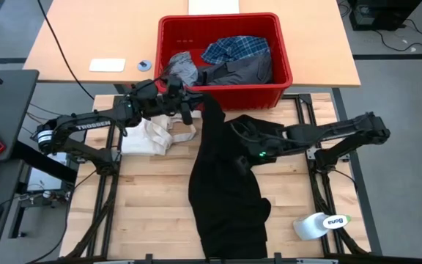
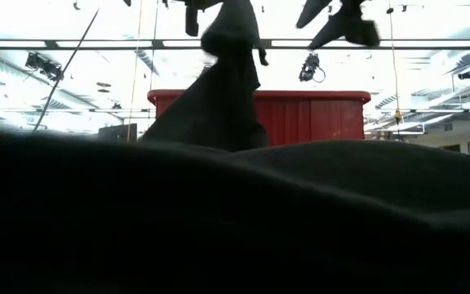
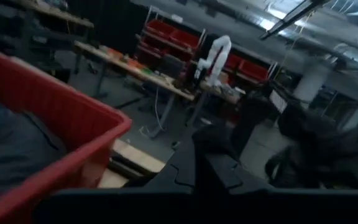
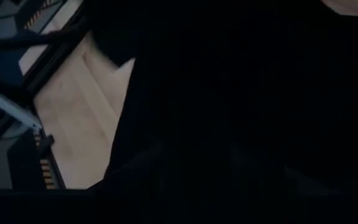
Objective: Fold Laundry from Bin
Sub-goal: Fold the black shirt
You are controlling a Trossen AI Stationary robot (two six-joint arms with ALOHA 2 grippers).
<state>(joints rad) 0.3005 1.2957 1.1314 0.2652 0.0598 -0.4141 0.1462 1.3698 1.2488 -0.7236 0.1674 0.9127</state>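
Laundry first: large black garment (image 1: 226, 191) draped from near the bin's front edge down across the wooden counter (image 1: 152, 205) toward 6 o'clock, upper end lifted, lower bulk pooled and rumpled. Rest of the laundry in the red bin (image 1: 280, 51) at 12 o'clock: plaid shirt (image 1: 237, 48), a dark grey piece (image 1: 244, 72), a light grey one (image 1: 183, 67). Left pincer (image 1: 189, 110) at about 11 o'clock of the black garment, just in front of the bin, clamped tight; seems to pinch the garment's raised top edge, judging by the cloth hanging from up high in the low view, though the contact itself hidden. Right pincer (image 1: 244, 136) at about 2 o'clock over the same garment, half parted, buried against dark cloth in its own wrist view; cannot tell whether holding fabric or merely resting on it. Cream cloth (image 1: 156, 136) with strap loops lying at 9 o'clock beside the black garment, under the left arm. Roll with a printed label (image 1: 321, 224) at 4 o'clock. Handling, as a judgement: soft, limp, fairly heavy for cloth, prone to sag, bunch and slide off a shallow pinch; no stiffness to push against. Best taken at a seam, hem or shoulder corner, two well-separated points along one edge, then spread flat before any fold.
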